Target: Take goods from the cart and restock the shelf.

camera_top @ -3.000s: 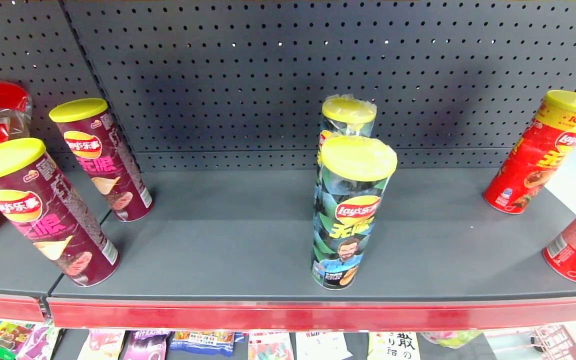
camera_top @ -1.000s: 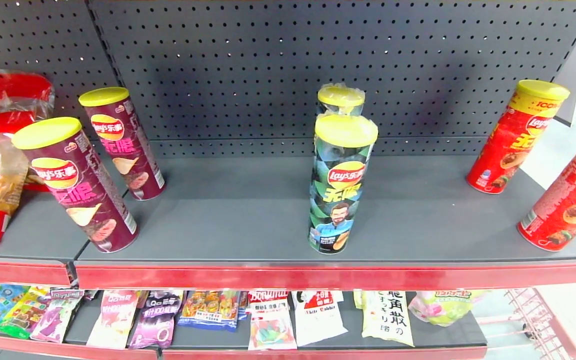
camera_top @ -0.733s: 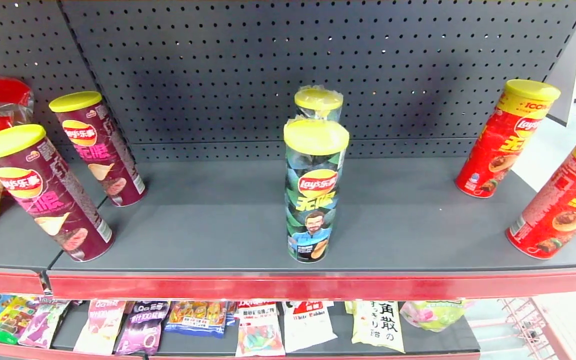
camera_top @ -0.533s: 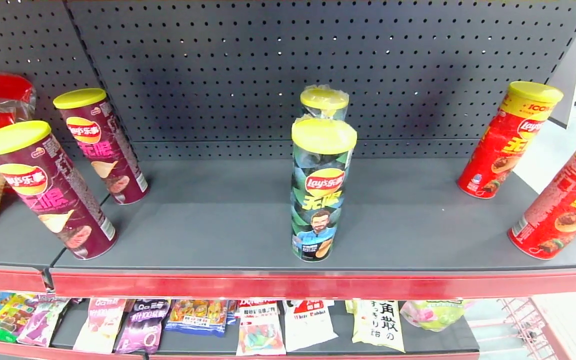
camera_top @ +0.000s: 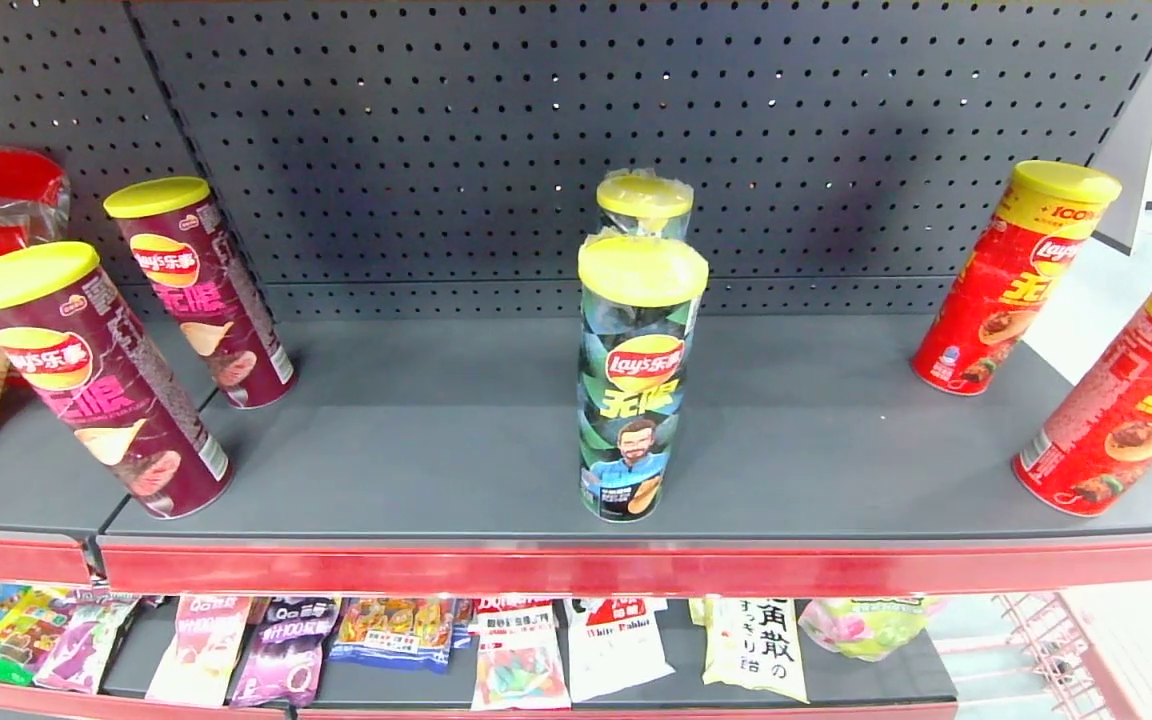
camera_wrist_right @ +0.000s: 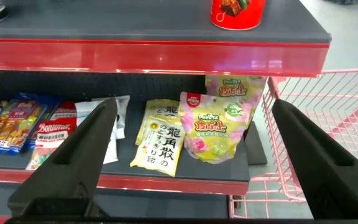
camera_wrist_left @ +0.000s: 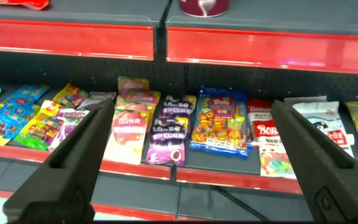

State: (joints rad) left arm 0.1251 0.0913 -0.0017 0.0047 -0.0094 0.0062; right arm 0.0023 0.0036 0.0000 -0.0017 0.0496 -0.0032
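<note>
Both grippers hang low before the shelf, holding nothing. The left gripper has its fingers spread wide, with snack bags on the lower tier lying between them. The right gripper gapes just as wide, a yellow pouch and a green candy bag between its fingers, the pink cart just beyond one of them. Above the fingers, chip cans stand upright on the grey board
</note>
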